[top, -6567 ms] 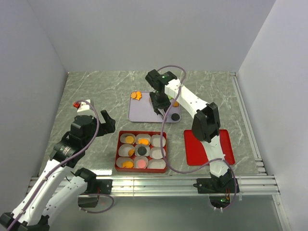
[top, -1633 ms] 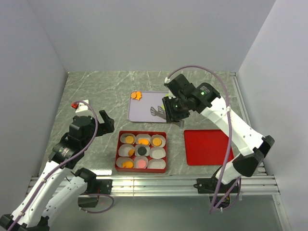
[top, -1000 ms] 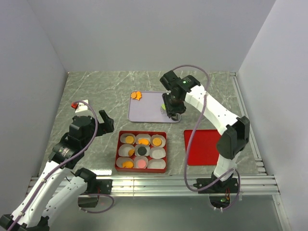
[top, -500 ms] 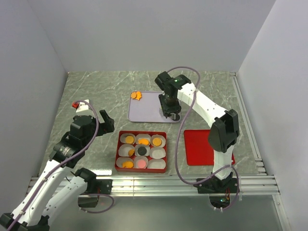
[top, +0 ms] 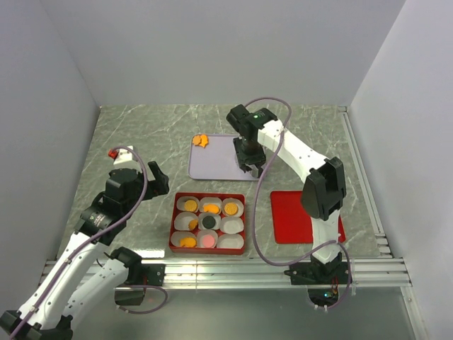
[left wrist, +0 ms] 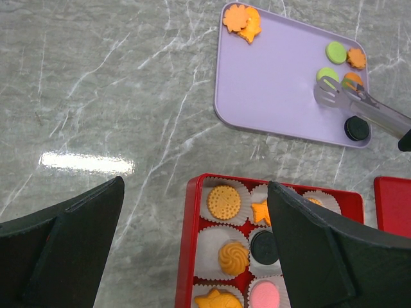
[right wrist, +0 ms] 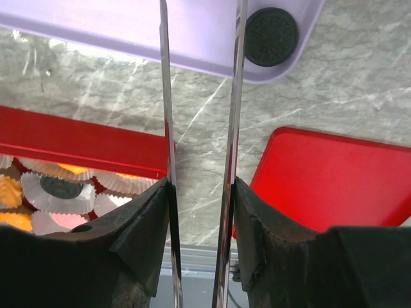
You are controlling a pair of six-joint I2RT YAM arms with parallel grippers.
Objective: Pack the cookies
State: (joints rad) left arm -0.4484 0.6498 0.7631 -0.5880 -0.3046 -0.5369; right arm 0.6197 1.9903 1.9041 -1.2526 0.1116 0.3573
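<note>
The left gripper (top: 139, 168) hovers over the table (left wrist: 96, 77), jaws spread wide and empty. Right of it, cookies (left wrist: 223, 202) sit in the paper cups (left wrist: 212, 247) of the red box (left wrist: 192, 244); more lie on the purple tray (left wrist: 270, 90) beyond, mostly at its right side. There the right gripper (right wrist: 198, 205), jaws half closed, grips metal tongs (left wrist: 359, 106), their arms apart above the tray. A red lid (top: 304, 216) lies farthest right.

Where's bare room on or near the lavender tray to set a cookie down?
Bare: the lavender tray's middle and left, between the orange pair and the right-edge cluster; also the marble strip between tray and red box. Crowded: the tray's right edge, with green cookies, orange cookies, a black cookie and the tongs.
</note>
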